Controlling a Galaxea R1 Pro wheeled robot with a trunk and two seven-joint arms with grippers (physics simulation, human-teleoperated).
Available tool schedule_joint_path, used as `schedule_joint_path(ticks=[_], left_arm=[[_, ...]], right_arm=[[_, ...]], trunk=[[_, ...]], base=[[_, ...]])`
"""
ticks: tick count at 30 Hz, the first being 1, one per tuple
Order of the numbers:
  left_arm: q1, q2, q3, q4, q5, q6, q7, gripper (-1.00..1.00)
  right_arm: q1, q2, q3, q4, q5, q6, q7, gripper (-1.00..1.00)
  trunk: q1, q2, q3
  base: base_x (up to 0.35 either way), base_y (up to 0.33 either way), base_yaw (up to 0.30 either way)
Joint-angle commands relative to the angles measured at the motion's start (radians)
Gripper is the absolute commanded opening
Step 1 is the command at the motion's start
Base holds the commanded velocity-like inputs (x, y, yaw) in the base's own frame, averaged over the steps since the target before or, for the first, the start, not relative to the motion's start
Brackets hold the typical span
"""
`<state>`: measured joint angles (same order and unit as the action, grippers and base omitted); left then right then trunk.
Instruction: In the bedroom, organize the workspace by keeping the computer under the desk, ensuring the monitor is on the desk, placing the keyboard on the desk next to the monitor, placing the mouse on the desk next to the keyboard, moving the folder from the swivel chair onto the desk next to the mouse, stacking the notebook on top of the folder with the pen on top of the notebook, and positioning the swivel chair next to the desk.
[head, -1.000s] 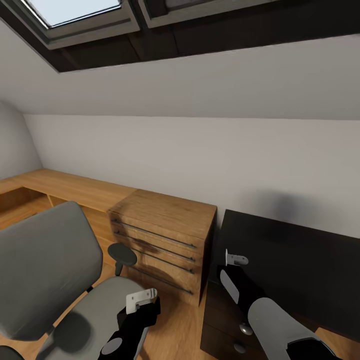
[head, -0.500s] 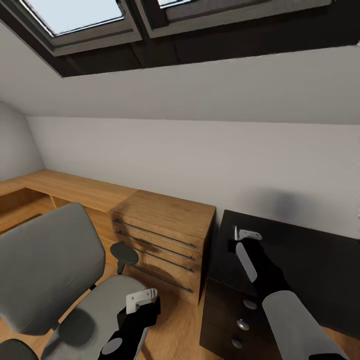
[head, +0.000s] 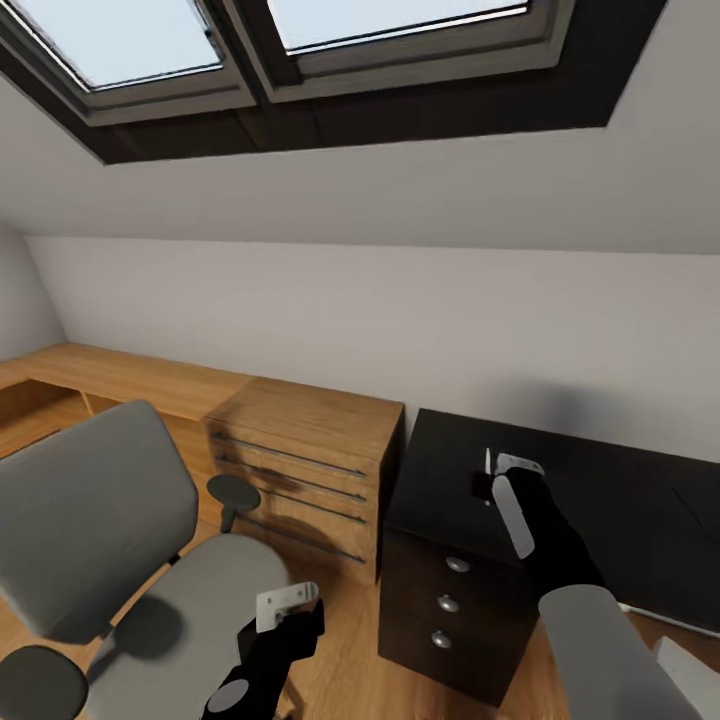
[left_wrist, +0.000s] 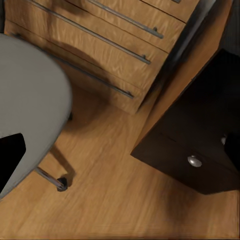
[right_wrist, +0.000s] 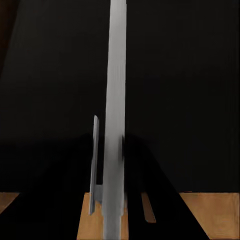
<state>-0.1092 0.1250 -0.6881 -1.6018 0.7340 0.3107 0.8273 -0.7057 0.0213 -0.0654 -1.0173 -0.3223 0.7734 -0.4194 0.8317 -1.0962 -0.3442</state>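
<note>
Right gripper (head: 505, 465) raised over desk (head: 600, 500) — clamping pen

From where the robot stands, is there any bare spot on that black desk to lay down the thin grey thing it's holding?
Yes. The desk top shows bare from its corner by the wood cabinet back to the wall, around the right gripper holding the pen. It is tighter low down: the swivel chair crowds the floor strip before the cabinet, near the left gripper.

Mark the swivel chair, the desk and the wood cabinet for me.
swivel chair (head: 95, 520): head view, on the grey backrest.
desk (head: 440, 470): head view, on the bare black top at its near-left corner.
wood cabinet (head: 300, 415): head view, on its top panel.
</note>
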Motion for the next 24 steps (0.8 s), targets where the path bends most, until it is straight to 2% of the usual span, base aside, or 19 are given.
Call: schedule_joint_path(ticks=[1, 3, 7, 14, 18, 21, 24], left_arm=[[-0.001, 0.001, -0.002, 0.002, 0.004, 0.004, 0.007, 1.00], [-0.001, 0.001, -0.003, 0.005, 0.004, 0.004, 0.007, 1.00], [-0.001, 0.001, -0.005, 0.014, 0.003, 0.004, 0.006, 1.00], [-0.001, 0.001, -0.042, 0.020, 0.001, 0.003, 0.007, 1.00], [-0.001, 0.001, -0.047, 0.020, 0.001, 0.002, 0.007, 1.00], [-0.001, 0.001, -0.049, 0.020, -0.001, 0.002, 0.007, 1.00], [-0.001, 0.001, -0.050, 0.020, -0.002, 0.002, 0.007, 1.00]], right_arm=[[0.000, -0.004, -0.015, -0.003, -0.012, 0.001, -0.009, -1.00], [0.001, -0.008, -0.029, -0.005, -0.012, 0.001, -0.009, -1.00], [0.001, -0.016, -0.069, -0.008, -0.012, 0.001, -0.009, -1.00], [0.002, -0.036, -0.149, -0.009, -0.011, -0.002, -0.009, -1.00], [0.002, -0.044, -0.172, -0.009, -0.011, -0.005, -0.009, -1.00], [0.002, -0.050, -0.213, -0.009, -0.008, -0.007, -0.010, -1.00], [0.002, -0.052, -0.229, -0.009, -0.007, -0.009, -0.019, -1.00]], trunk=[[-0.004, 0.006, 0.002], [-0.012, 0.020, 0.008], [-0.012, 0.020, 0.008], [-0.012, 0.020, 0.008], [-0.012, 0.020, 0.008], [-0.012, 0.020, 0.008], [-0.012, 0.020, 0.008]], base=[[-0.034, -0.013, -0.283], [-0.025, -0.009, -0.286], [-0.010, -0.004, -0.290], [-0.002, -0.001, -0.293], [0.000, 0.000, -0.293], [0.000, 0.000, -0.293], [0.000, -0.036, -0.293]])
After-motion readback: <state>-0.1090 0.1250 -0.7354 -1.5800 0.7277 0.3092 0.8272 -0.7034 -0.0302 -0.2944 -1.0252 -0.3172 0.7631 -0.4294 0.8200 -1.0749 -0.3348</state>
